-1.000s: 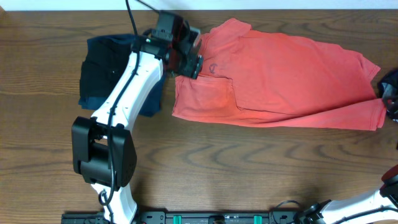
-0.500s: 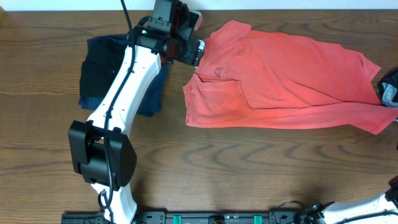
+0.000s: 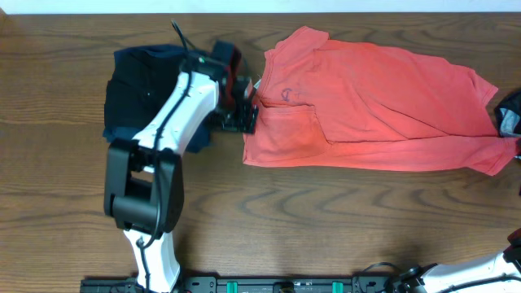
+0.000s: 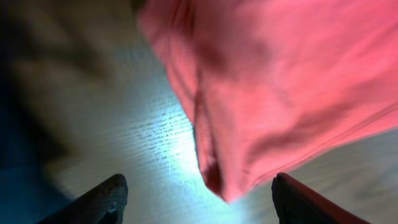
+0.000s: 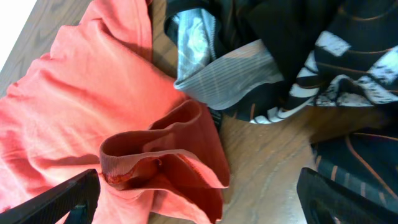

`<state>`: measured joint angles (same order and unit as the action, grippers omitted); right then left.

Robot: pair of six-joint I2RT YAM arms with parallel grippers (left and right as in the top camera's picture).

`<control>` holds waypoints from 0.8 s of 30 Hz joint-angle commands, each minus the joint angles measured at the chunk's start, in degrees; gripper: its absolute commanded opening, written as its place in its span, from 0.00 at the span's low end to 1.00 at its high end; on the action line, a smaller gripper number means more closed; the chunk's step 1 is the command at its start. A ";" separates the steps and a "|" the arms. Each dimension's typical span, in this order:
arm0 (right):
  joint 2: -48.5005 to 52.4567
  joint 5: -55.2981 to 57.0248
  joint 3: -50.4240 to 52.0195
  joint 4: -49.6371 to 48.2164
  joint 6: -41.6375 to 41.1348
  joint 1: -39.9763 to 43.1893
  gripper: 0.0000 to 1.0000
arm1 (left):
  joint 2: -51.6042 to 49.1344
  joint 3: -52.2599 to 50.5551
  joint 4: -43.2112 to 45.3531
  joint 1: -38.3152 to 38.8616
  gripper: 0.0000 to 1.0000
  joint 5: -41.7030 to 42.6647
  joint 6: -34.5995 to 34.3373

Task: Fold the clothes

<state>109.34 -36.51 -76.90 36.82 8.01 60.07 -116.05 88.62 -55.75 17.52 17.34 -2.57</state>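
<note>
The clothes (image 3: 374, 98), a coral-red T-shirt, lie spread across the back right of the table, with one flap folded over at the left end. My left gripper (image 3: 248, 116) hovers at the shirt's left edge. In the left wrist view it (image 4: 199, 202) is open, and a corner of the red fabric (image 4: 261, 93) hangs between the wide-apart fingers without being pinched. My right gripper (image 5: 205, 199) is open too, over the crumpled red hem (image 5: 161, 155) at the shirt's right end. It is outside the overhead view.
Folded black and navy garments (image 3: 134, 89) lie under my left arm at the back left. A heap of dark clothes with grey and white striped parts (image 5: 280, 56) lies at the table's right edge (image 3: 509, 114), touching the shirt.
The left gripper came down from the shirt's collar corner to its left edge, and that end shifted right. The right gripper opened and left the overhead view.
</note>
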 commanded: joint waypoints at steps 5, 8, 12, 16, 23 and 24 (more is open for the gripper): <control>-0.04 -1.44 -1.46 0.76 0.63 -2.21 0.99 | -0.37 -6.08 1.18 0.07 0.72 7.96 -4.72; -0.04 -1.44 -1.46 0.76 0.61 -2.54 0.98 | -0.37 -8.07 1.66 0.42 0.61 7.98 -6.36; -0.04 -1.44 -1.46 1.14 0.61 -2.51 0.96 | -0.39 -11.69 4.02 1.73 0.55 7.96 -6.34; -0.04 -1.40 -1.46 1.36 0.17 -2.51 0.96 | -0.39 -13.16 5.11 1.77 0.06 5.92 -6.32; -0.04 12.33 -0.98 3.69 1.92 -2.56 0.99 | -0.20 -9.35 3.19 -6.69 0.06 -0.44 -6.29; -0.04 12.52 -0.87 3.69 1.92 -2.49 0.99 | -0.20 -9.01 3.41 -7.96 0.06 -0.26 -6.27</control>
<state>109.34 -30.33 -77.10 40.45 8.47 57.93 -116.84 77.23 -52.40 13.91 20.75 -8.80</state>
